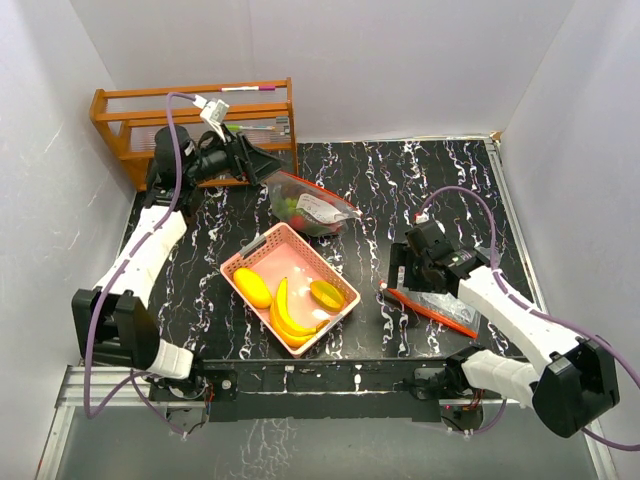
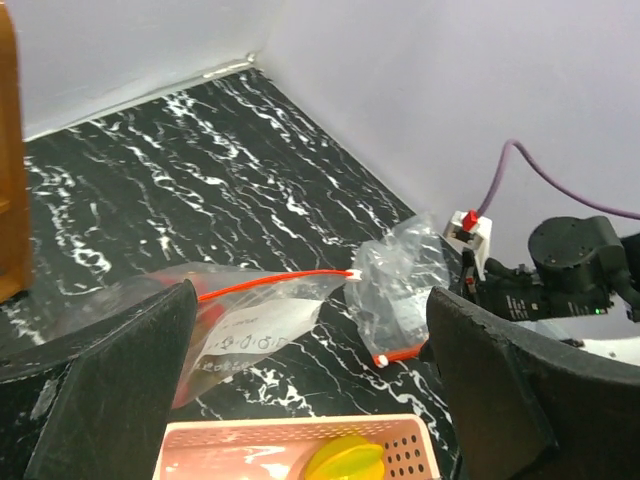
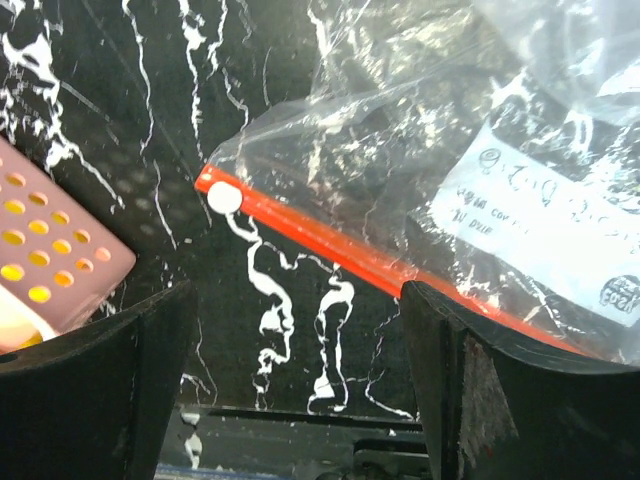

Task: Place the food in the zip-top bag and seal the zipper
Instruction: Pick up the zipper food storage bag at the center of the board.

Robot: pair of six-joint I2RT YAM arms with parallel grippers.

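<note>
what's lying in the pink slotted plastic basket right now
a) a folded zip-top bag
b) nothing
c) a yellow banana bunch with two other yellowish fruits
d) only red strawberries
c: the top view shows the yellow banana bunch between a yellow mango-like fruit and a yellow-green fruit inside the pink slotted plastic basket.

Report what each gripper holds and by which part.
Nothing is held: left gripper open, short of the food bag; right gripper open, fingers either side of the red zipper of the second bag.
</note>
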